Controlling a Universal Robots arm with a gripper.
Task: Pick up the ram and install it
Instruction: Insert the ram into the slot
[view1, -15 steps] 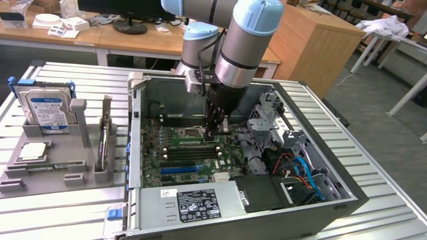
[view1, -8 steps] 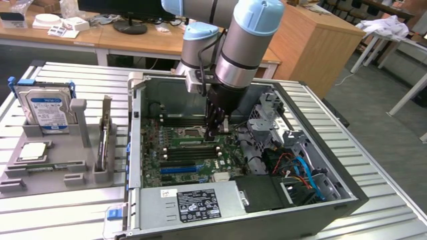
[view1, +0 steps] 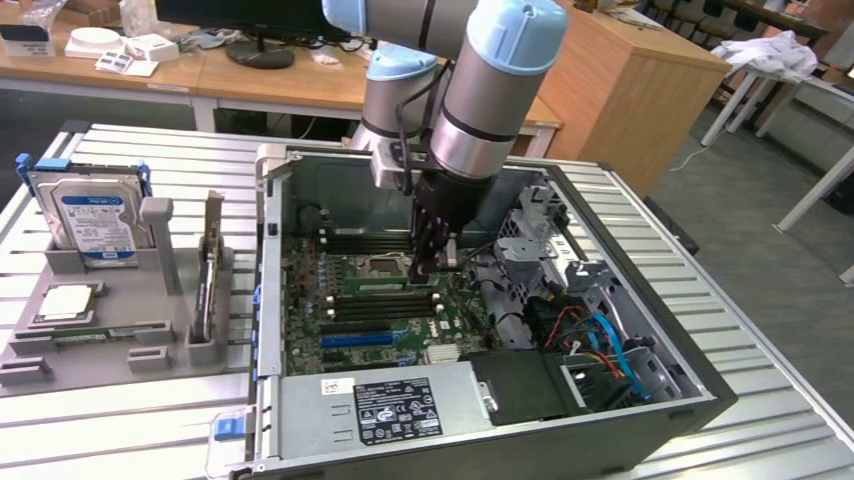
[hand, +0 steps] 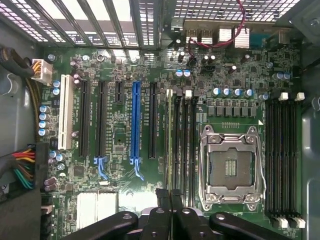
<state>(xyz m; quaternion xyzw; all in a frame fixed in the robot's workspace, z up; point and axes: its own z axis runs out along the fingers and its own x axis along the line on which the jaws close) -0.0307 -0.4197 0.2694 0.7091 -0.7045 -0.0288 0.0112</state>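
The ram (hand: 169, 140) is seen edge-on as a thin green strip, standing along the outermost of the black memory slots (hand: 186, 150) beside the empty processor socket (hand: 231, 167). My gripper (hand: 169, 196) is shut on one end of the stick, with its black fingers (hand: 161, 200) pressed close on either side. In the exterior view, my gripper (view1: 430, 268) reaches down into the open computer case (view1: 667, 330), and the ram (view1: 380, 283) lies as a green line at its tip, over the motherboard. Whether the stick is fully seated in the slot I cannot tell.
A second bank of memory slots (hand: 282, 160) sits past the socket. A blue expansion slot (hand: 135, 125) and black ones lie on the other side. Cables (view1: 601, 340) and a power supply (view1: 394, 405) crowd the case. Outside on the exterior view's left, a grey fixture (view1: 147, 300) holds a hard drive (view1: 96, 215).
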